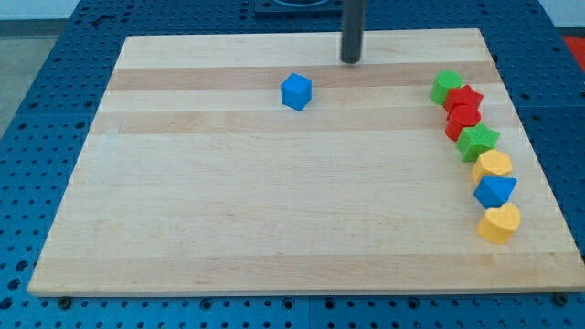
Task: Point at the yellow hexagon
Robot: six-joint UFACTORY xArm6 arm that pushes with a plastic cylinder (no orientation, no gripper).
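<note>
The yellow hexagon (494, 164) lies near the board's right edge, in a curved line of blocks. Above it in that line sit a green block (446, 86), a red star (464, 98), a red block (462, 121) and a green star (478, 142). Below it sit a blue block (495, 191) and a yellow heart (500, 223). A blue cube (296, 91) lies alone at the upper middle. My tip (352, 60) rests near the board's top edge, right of the blue cube and far up-left of the yellow hexagon.
The wooden board (228, 201) lies on a blue perforated table (37, 110). The line of blocks runs close to the board's right edge.
</note>
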